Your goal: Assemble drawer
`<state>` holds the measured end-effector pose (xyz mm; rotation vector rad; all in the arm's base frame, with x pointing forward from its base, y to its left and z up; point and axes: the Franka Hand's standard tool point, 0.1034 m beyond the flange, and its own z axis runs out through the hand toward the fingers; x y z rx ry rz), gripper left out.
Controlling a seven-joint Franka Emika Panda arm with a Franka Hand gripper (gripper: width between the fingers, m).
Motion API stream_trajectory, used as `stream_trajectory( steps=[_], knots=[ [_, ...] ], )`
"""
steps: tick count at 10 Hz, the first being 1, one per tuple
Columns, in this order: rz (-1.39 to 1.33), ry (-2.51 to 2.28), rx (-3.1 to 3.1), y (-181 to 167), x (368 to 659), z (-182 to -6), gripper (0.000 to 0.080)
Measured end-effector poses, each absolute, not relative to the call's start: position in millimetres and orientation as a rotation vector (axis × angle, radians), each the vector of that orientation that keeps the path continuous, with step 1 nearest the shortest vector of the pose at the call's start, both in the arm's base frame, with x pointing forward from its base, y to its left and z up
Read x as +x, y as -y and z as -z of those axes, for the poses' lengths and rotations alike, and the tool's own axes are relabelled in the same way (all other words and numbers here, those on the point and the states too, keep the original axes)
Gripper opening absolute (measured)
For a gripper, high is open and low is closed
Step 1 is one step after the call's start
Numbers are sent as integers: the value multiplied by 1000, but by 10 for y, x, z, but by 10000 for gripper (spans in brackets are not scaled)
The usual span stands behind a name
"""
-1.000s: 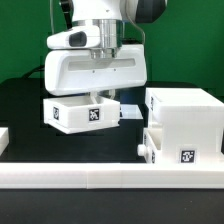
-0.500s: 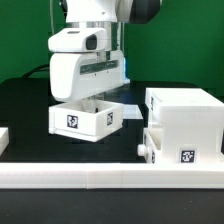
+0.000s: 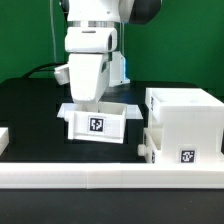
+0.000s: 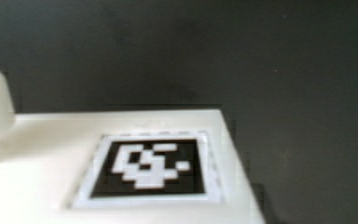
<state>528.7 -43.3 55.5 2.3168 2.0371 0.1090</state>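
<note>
A black table fills the middle band of the exterior view. A plain green wall runs behind it across the upper part of the frame, and a long white rail lies along the bottom. At the exterior view's right stands the white cube-shaped housing, with a second marker low on its front.

The drawer is in the centre of the frame, near the housing but apart from it. Its open top faces up and its black-and-white marker is on the wall facing the camera. I cannot tell whether it rests on the table or hangs just above it.

My gripper comes straight down from the upper centre and dips into the drawer's open top. My fingertips are hidden by the drawer's walls, but my jaws are nearly shut and most likely pinch a wall.

The wrist view is blurred. It shows a marker close up on a white face, with the black table beyond.
</note>
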Motion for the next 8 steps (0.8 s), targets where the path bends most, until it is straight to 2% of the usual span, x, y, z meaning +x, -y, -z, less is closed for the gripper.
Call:
stream_trajectory(
  steps=[4,8],
  knots=[
    [-70,-2157,2194,208,5477,-622,41],
    [-70,-2143,2212,193,5467,-600,41]
  ],
)
